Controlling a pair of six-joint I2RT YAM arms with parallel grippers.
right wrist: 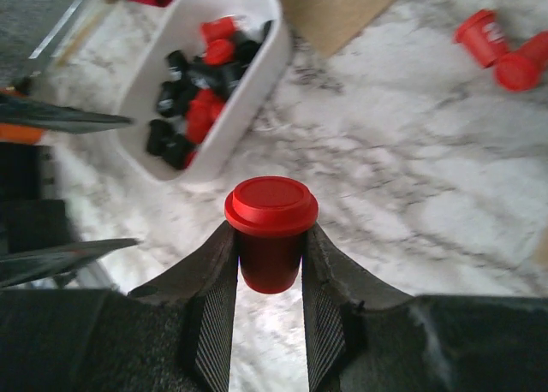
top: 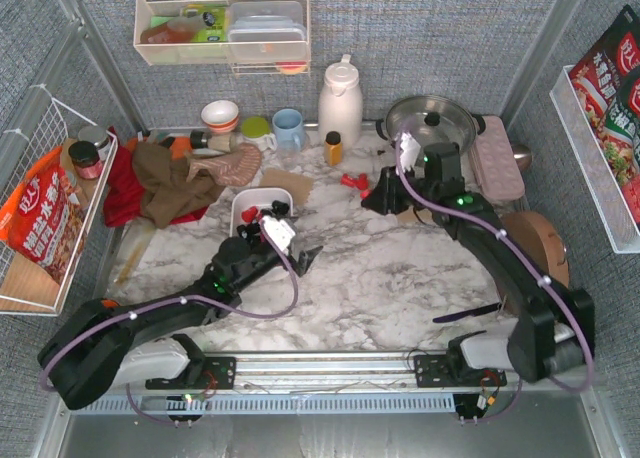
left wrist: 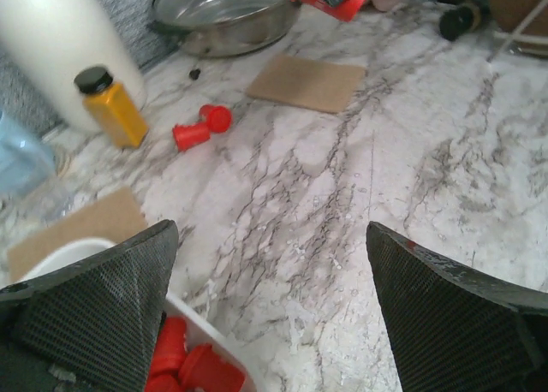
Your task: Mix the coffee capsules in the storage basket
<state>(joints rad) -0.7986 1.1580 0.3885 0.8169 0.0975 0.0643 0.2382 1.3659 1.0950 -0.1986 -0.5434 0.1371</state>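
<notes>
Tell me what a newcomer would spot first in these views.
First, the red capsule pinched upright in the right gripper over the marble. Next, the white storage basket of red and black coffee capsules at centre-left, the left gripper wide open at its edge. Two loose red capsules lie near the yellow bottle.

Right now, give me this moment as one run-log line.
right gripper: shut on red capsule | left gripper: open, empty, by storage basket | loose red capsules: two, on table
</notes>
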